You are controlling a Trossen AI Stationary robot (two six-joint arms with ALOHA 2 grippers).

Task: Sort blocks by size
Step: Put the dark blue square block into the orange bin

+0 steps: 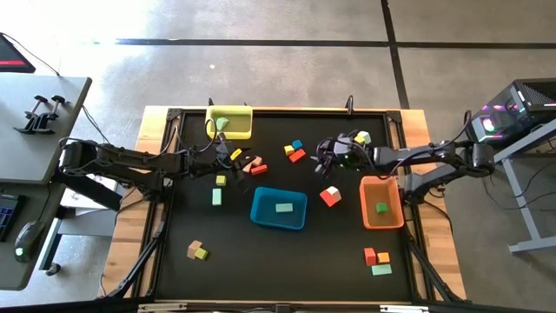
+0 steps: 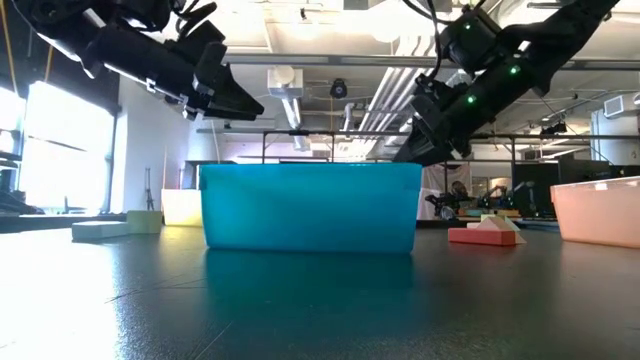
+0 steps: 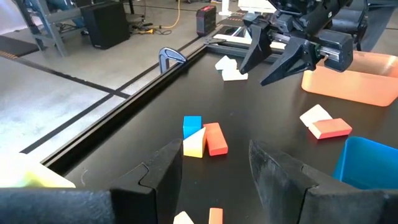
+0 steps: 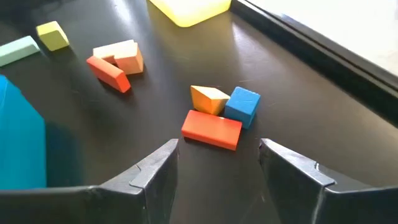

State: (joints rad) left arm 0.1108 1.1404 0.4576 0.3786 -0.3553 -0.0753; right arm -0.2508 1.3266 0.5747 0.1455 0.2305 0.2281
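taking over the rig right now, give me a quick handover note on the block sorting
Left gripper: open, empty, near the yellow tray.
Right gripper: open, empty, above the blue, yellow and red blocks at table centre.
Done: one block each in the yellow tray, blue tray and orange tray.
Left: loose blocks across the table, including a pair and a group of three near the front corners.

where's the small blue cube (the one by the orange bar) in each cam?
High view: blue cube upper centre, between the two arms, left of the right claw.
Low view: not visible; the blue tray fills the middle.
Left wrist view: centre, beyond the open left claw.
Right wrist view: centre-right, just past the open right claw.
Shared landmark: the orange bar touching it.
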